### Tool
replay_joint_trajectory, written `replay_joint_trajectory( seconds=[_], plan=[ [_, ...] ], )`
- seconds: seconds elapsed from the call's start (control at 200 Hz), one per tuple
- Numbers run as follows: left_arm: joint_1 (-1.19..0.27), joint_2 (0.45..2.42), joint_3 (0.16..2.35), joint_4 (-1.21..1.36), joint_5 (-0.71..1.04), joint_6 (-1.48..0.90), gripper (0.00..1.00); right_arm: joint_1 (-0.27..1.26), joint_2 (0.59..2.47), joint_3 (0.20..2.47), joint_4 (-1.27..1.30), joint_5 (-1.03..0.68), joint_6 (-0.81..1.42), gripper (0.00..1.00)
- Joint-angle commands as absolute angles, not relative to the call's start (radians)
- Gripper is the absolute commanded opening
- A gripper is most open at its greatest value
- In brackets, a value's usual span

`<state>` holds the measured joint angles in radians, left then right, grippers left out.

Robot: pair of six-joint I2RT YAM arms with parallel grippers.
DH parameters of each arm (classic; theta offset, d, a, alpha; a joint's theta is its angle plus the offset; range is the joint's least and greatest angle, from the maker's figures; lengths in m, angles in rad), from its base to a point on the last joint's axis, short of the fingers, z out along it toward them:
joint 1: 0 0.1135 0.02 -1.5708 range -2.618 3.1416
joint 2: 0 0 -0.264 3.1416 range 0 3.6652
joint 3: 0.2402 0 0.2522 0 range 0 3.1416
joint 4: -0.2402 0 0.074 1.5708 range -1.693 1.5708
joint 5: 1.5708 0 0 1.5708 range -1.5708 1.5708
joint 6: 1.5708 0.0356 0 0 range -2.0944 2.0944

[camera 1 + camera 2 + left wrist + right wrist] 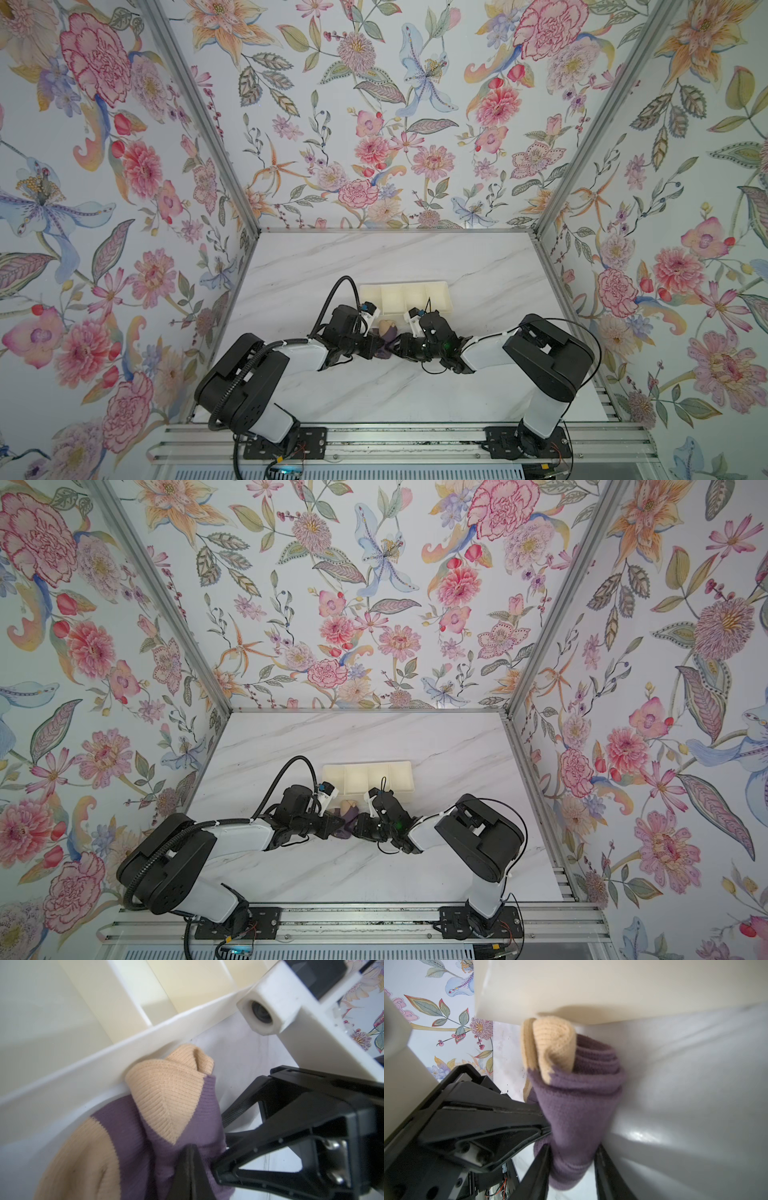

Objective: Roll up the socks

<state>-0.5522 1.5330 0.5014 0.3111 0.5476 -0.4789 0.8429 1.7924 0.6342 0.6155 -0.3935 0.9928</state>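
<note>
The marble counter (pixel 374 257) fills the lower middle of both top views. On it sits one cream tray (pixel 444 291) with four compartments. The socks (pixel 388 330), one purple-and-tan bundle, lie outside it, just below its lower wall. Two arms flank the bundle. The right end effector (pixel 573 1147) is clamped around the purple roll. The left end effector (pixel 190 1151) is closed, its tip against the fabric.

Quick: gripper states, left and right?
Left gripper: closed, touching the socks.
Right gripper: closed around the rolled socks.
</note>
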Motion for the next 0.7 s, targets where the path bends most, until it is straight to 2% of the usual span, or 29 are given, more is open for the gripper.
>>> replay_joint_trajectory(
  seconds=[0.0,0.16,0.37,0.696],
  plan=[
    [-0.543,1.598,0.45,0.161,0.486,-0.48,0.0,0.844,1.819,0.653,0.617,-0.384,0.973,0.34],
    [-0.543,1.606,0.449,0.168,0.492,-0.479,0.0,0.844,1.826,0.655,0.646,-0.384,0.967,0.2],
    [-0.55,1.612,0.451,0.167,0.505,-0.482,0.0,0.847,1.79,0.638,0.614,-0.363,0.931,0.08],
    [-0.631,1.636,0.48,0.192,0.503,-0.523,0.0,0.86,1.662,0.687,0.278,-0.267,0.771,0.07]
  ],
)
